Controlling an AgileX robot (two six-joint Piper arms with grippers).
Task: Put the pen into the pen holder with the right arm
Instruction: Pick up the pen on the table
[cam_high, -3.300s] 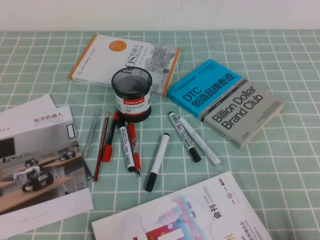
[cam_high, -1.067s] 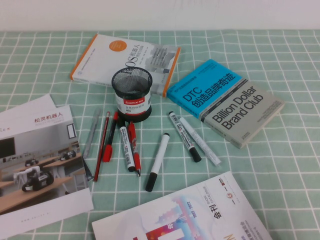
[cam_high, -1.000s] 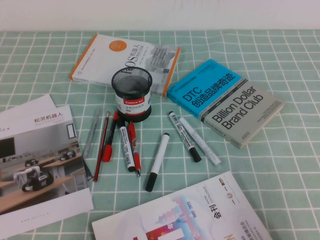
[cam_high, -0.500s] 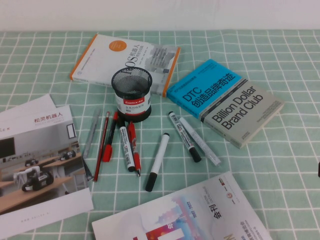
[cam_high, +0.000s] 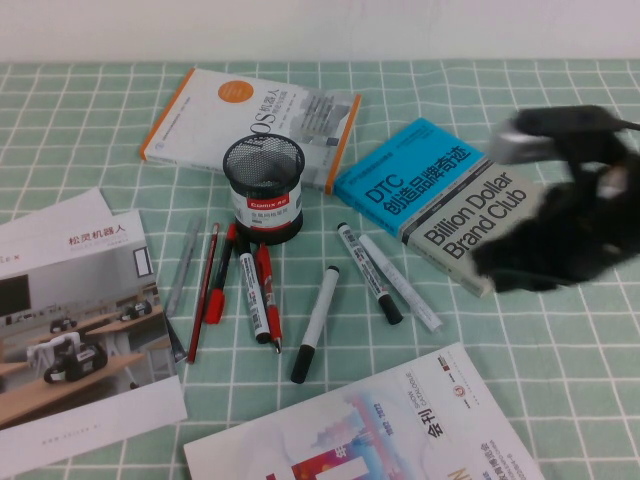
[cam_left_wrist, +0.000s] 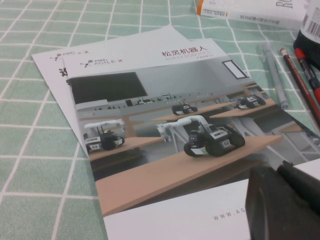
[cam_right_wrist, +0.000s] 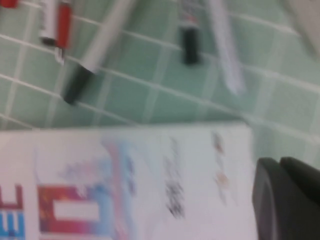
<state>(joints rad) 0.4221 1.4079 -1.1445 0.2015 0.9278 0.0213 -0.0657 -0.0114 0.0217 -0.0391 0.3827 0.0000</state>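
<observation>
The pen (cam_high: 402, 284) is a slim, translucent, whitish tube lying flat on the green checked cloth (cam_high: 560, 380), near centre, its tip pointing toward 5 o'clock. Just beside it at 9 o'clock lies a white marker (cam_high: 368, 272) with a black cap, parallel to it; I cannot tell whether they touch. The pen holder (cam_high: 263, 189), a black wire-mesh cylinder with a red-and-white label band, stands upright at 10 o'clock from the pen, apart from it.

The right gripper (cam_high: 545, 262), bulky and black with a silver-grey piece on top, shows as a blurred mass at 3 o'clock from the pen, over the grey corner of the blue book (cam_high: 440, 195); whether its jaws are spread or pressed together I cannot tell. In its wrist view only a dark corner of the right gripper (cam_right_wrist: 287, 200) shows above a glossy booklet (cam_right_wrist: 125, 180).

The left gripper (cam_left_wrist: 285, 205) is a dark block cut off by the frame edge over a glossy brochure (cam_left_wrist: 165, 130); its jaws are hidden.
</observation>
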